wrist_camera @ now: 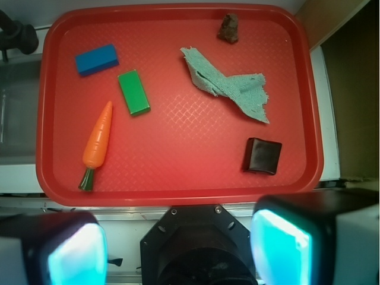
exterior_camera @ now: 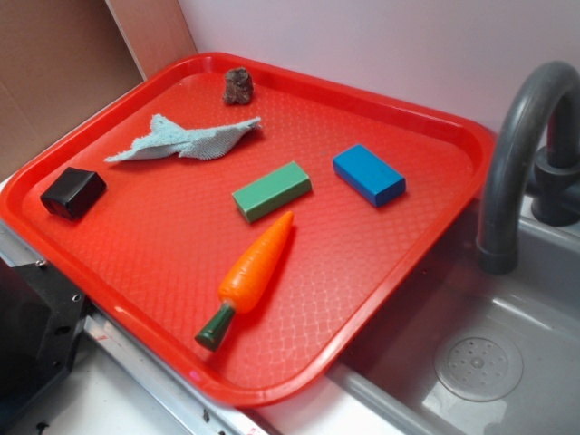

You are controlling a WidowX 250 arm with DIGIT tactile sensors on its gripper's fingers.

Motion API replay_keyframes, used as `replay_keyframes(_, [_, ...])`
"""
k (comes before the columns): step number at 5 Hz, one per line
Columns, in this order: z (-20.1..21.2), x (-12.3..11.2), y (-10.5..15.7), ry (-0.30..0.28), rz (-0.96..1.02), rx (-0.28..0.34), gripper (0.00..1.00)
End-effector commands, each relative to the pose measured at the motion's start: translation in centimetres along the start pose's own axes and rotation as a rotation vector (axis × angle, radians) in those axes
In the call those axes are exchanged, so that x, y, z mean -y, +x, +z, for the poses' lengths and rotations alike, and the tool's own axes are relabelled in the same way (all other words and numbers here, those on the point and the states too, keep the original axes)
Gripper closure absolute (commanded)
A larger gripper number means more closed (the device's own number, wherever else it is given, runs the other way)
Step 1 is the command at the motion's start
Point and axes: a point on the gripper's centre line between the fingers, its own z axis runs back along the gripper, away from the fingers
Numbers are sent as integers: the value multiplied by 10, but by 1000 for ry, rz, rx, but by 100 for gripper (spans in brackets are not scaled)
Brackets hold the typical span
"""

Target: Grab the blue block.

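- the red tray sat on the counter beside a grey sink, with a dark curved faucet rising at the tray's far right corner.
- the blue block lay flat on the tray, toward its faucet side, nothing touching it; in the wrist view it sat in the upper left part of the tray.
- just beside it, with a bare strip of tray between, was the green block, longer and narrower, also lying flat.
- an orange toy carrot with a dark green stem lay below the green block, its tip pointing up toward that block and nearly reaching it.
- a crumpled pale teal cloth was spread on the tray's far side, well apart from the blue block.
- a small brown lumpy thing sat near the tray's back rim; i couldn't tell what it was.
- a black block rested near the tray's left edge.
- the gripper hung off the tray, over its near rim; its two fingers were spread wide apart with nothing between them, well away from the blue block.
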Motion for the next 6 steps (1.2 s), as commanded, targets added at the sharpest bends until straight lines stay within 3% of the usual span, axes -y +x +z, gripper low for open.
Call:
replay_keyframes(1, [0,0,0,0,0,0,0])
replay_keyframes(2, [-6,3,23,28,249,-7,0])
replay_keyframes(3, [-15,8,43,-58,503,21,0])
replay_keyframes(5, [-51,36,103,-107,833,11,0])
replay_keyframes(6, [-72,46,128,-90,941,-10,0])
